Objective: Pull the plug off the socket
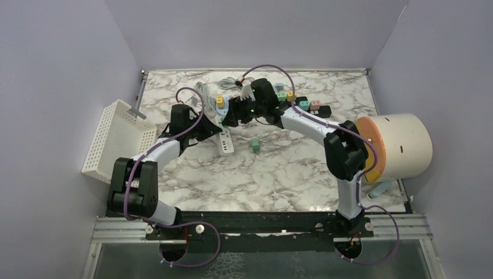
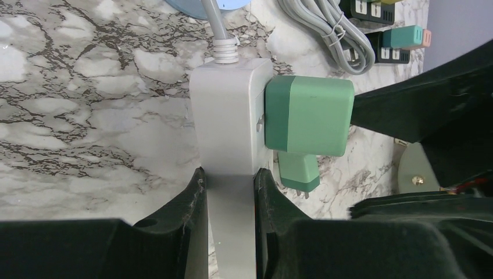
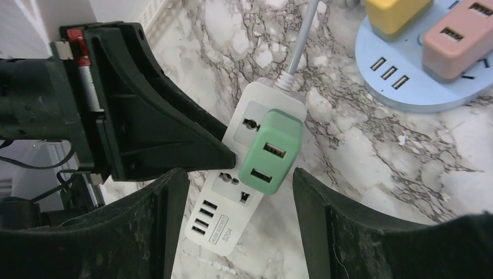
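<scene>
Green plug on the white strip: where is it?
In the right wrist view, the green plug sits in the white strip near its cord end, between the fingers of the open right gripper; the left gripper clamps the strip beside it.

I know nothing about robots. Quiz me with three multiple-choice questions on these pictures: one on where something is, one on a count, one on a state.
1. What is the left end effector clamped around?
A) the white basket
B) the white power strip
C) the blue round hub

2. How many USB ports show on the face of the green plug?
A) one
B) two
C) four

3. How is the right end effector?
A) shut on the plug
B) shut on a cable
C) open

Answers:
1 B: the left wrist view shows it gripping both sides of the strip.
2 B: the right wrist view shows two ports on the plug's face.
3 C: it stands spread, one finger on either side of the plug and clear of it.
</scene>
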`<state>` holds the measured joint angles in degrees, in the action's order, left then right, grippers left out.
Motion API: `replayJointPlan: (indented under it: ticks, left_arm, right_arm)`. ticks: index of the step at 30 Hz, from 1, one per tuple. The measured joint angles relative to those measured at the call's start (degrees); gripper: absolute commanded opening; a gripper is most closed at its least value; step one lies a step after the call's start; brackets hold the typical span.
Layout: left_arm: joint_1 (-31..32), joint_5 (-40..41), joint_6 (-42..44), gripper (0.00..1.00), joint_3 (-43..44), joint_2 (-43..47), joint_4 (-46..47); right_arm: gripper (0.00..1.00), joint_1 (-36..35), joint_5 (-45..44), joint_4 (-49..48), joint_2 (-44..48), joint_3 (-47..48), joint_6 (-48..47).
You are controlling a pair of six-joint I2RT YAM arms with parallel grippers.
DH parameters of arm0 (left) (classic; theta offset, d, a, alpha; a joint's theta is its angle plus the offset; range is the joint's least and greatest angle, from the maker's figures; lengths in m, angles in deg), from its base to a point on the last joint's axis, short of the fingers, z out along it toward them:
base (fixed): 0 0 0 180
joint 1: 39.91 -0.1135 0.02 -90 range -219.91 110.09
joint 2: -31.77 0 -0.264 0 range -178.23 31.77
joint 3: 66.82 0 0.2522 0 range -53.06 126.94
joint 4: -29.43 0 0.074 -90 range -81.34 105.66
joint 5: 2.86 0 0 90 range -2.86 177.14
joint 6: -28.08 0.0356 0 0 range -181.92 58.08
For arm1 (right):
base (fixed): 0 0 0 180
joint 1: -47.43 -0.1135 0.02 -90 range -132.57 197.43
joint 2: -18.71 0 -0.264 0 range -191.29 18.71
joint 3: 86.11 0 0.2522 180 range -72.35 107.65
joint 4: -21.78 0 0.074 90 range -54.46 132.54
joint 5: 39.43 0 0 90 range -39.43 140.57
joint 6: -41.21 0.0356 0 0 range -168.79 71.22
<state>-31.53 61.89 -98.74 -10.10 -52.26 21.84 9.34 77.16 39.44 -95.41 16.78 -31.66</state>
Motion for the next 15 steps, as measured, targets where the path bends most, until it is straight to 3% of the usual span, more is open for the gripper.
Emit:
replayJointPlan:
  ticks: [6, 9, 12, 13, 15]
  left_arm:
    - [0.26, 0.17, 0.07, 0.00, 0.00, 0.02, -0.02]
    - [0.68, 0.20, 0.09, 0.00, 0.00, 0.04, -0.02]
    - [1.16, 0.37, 0.24, 0.00, 0.00, 0.07, -0.04]
    - [1.25, 0.68, 0.26, 0.00, -0.02, 0.11, -0.13]
    - [1.62, 1.44, 0.20, 0.03, -0.11, 0.13, -0.35]
  right_arm:
    - [0.63, -0.96, -0.24, 1.70, -5.22, 3.28, 0.44]
    - [0.45, -0.96, -0.39, 2.23, -5.77, 3.39, 0.63]
    - [0.07, -0.90, -0.63, 2.16, -5.77, 3.39, 0.94]
    - [0.02, -0.85, -1.05, 2.16, -5.77, 3.39, 1.73]
    - [0.01, -0.85, -1.60, 2.21, -5.77, 3.41, 2.01]
